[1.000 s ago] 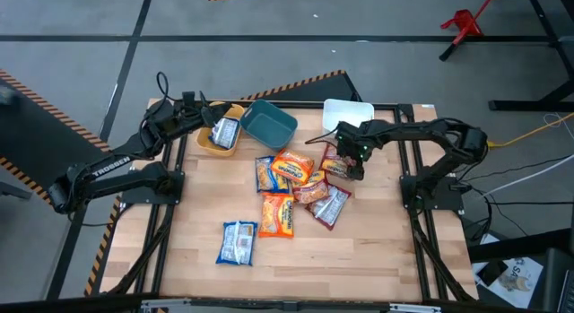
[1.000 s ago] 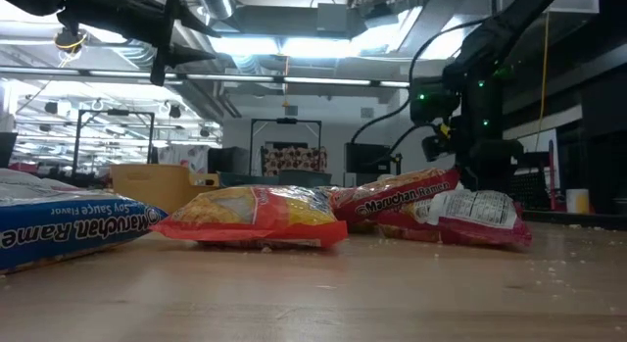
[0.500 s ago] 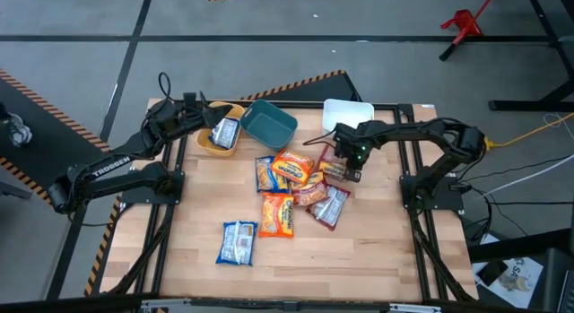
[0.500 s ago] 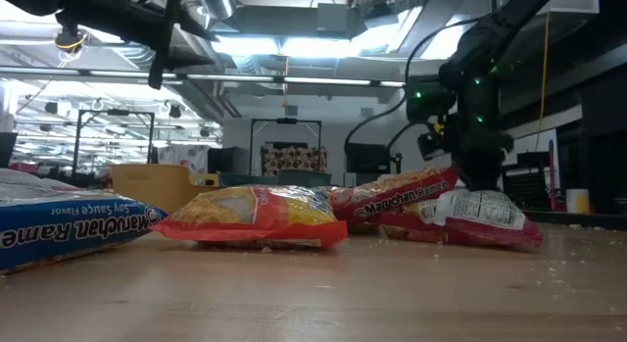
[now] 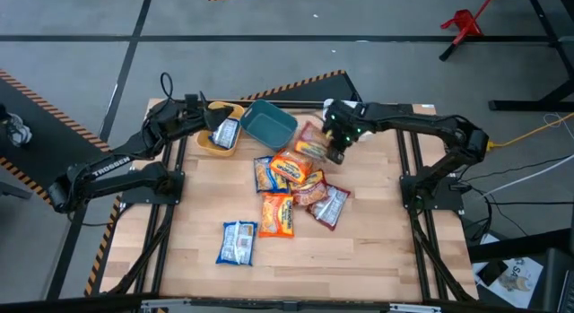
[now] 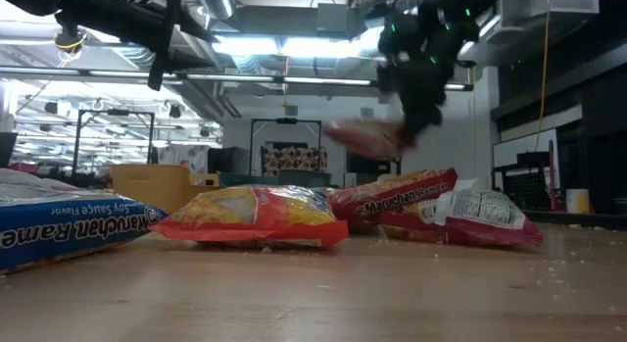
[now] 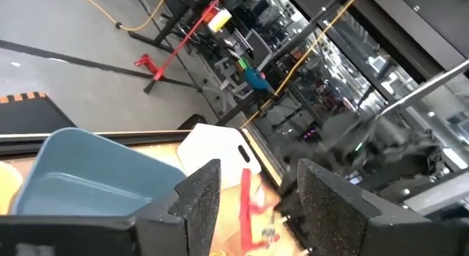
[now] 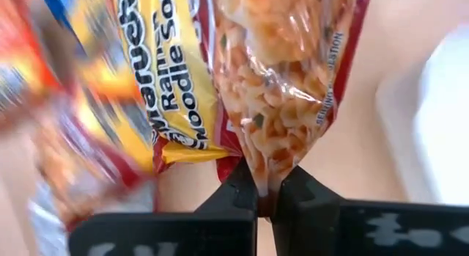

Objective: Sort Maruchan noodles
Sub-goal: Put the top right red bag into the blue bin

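Even overhead light on the table (image 5: pixel 359 259), soft short shadows, bright ceiling lights (image 6: pixel 284 46) glaring in the low view, lifted packet (image 6: pixel 367 138) motion-blurred, right wrist view smeared along one side, left wrist background streaked.

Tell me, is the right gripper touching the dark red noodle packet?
Touching. In the right wrist view, the right gripper is shut on the edge of the dark red packet, pinched between its fingers.

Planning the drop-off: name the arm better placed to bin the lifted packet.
Right. The right gripper, jaws shut, already holds the dark red shiny plastic ramen packet aloft beside the white plastic bin; the left gripper hovers over the yellow plastic bin.
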Robot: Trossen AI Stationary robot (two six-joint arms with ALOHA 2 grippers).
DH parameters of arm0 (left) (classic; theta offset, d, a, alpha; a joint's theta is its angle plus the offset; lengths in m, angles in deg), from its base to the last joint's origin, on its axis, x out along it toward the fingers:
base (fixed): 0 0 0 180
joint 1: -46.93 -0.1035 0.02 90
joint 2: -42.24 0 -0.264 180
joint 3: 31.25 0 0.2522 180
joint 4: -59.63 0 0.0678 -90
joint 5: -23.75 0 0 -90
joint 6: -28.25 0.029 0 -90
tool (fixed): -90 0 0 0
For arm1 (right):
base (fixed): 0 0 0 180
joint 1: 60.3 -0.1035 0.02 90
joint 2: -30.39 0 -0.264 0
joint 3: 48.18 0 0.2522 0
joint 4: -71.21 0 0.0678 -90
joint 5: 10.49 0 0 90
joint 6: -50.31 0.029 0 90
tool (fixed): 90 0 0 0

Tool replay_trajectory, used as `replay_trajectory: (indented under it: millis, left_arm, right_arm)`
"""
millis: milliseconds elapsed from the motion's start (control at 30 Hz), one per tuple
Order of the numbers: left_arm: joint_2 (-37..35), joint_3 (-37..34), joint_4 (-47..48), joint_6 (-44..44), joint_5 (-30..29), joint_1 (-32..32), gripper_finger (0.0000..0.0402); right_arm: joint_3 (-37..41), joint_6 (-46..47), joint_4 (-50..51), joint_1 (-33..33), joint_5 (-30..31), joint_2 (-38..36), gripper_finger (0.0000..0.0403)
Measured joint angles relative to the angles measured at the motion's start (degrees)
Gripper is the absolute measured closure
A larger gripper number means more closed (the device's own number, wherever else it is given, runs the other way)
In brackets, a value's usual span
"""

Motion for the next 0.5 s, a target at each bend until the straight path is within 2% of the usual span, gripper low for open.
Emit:
replay_trajectory:
  millis: [233,500]
  left_arm:
    - [0.0,0.0,-5.2,4.3,0.6,4.3,0.018]
    - [5.5,0.0,-21.2,6.4,0.6,8.6,0.0134]
  right_arm:
    - [-12.6,5.7,-3.8,0.4,1.4,0.0,0.0402]
    - [-16.7,12.0,-16.8,0.4,2.0,-0.1,0.0403]
